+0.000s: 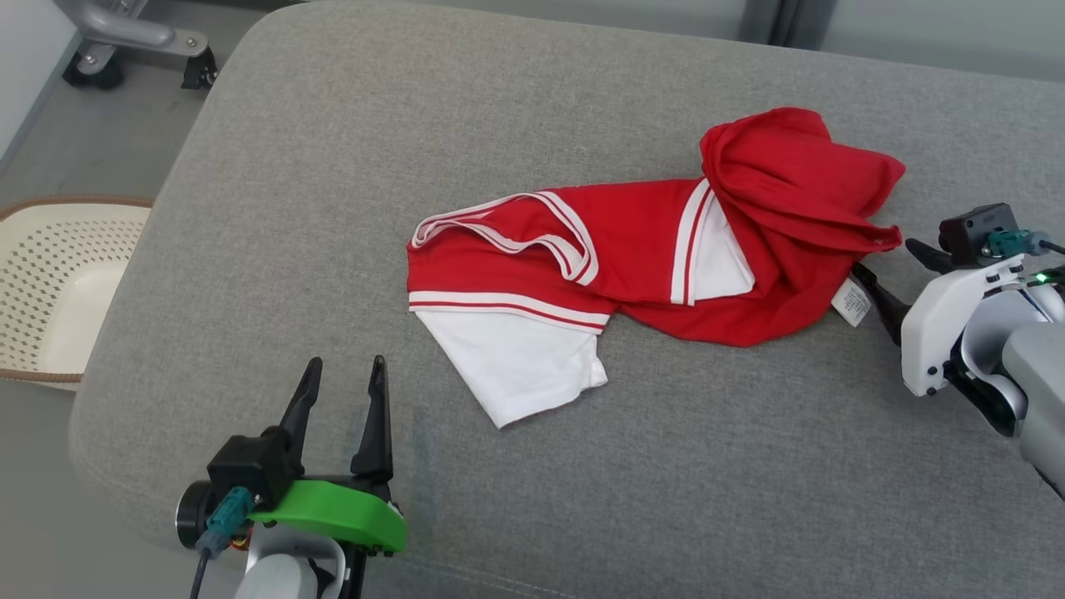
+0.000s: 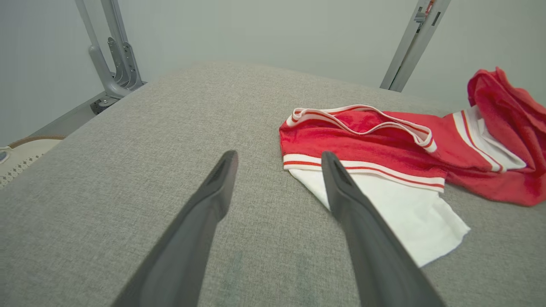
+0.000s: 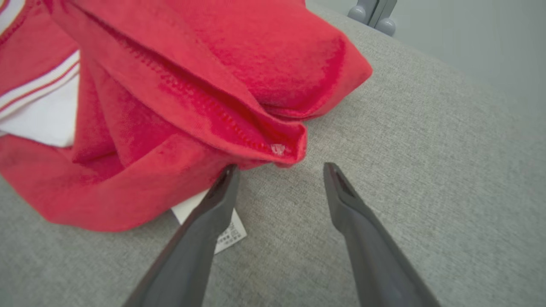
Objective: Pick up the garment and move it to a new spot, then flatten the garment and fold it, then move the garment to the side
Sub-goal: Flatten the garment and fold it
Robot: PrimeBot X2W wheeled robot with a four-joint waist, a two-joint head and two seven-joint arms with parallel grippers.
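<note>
Right wrist view: with right gripper [image 3: 280, 168] spread at the bunched red hem of the garment [image 3: 170, 85], slide in low, pinch both layers beside the label [image 3: 232, 233], lift slowly.

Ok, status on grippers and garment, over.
Left gripper open, empty. Right gripper open, empty, at edge of garment. It lies crumpled, unfolded. No obstruction seen.

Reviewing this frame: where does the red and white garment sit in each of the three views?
Head view: garment centre to right on the grey cushion.
Left wrist view: garment in the right half.
Right wrist view: garment upper left, bunched.
Shared landmark: striped trim band beside a white panel.
</note>
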